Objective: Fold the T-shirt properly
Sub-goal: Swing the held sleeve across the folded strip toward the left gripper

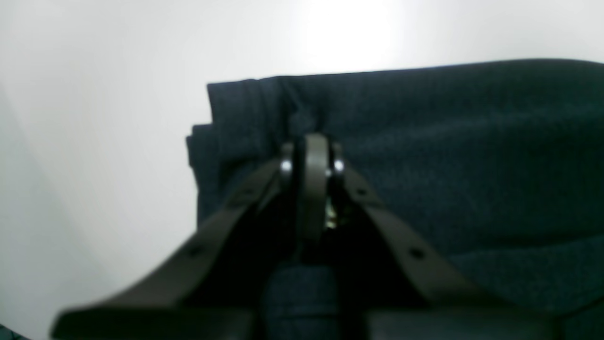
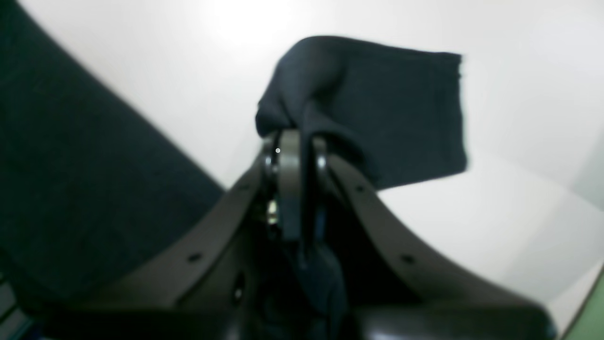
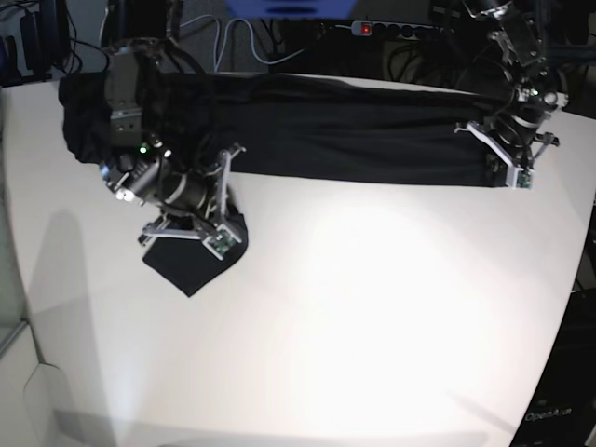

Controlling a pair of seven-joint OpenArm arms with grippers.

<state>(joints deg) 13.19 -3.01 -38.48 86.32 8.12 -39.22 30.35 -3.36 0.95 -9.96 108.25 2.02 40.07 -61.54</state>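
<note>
Garment: one black T-shirt, stretched in a long band across the far side of the white surface.
Handling: thin, limp, likely slippery; best pinched at hems, cuffs or corners.
Left claw: pressed together, pinching the shirt's edge near one end.
Right claw: pressed together on a sleeve end, which hangs toward the near side.
Count: one garment, two claws.

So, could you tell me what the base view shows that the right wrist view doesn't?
Only the base view shows the whole T-shirt stretched along the far side of the table, the left gripper at its end, and cables behind. Only the right wrist view shows close up the fabric pinched between the right gripper fingers, a loose flap sticking out beyond them. Both show the black shirt, the white table and the right gripper.
</note>
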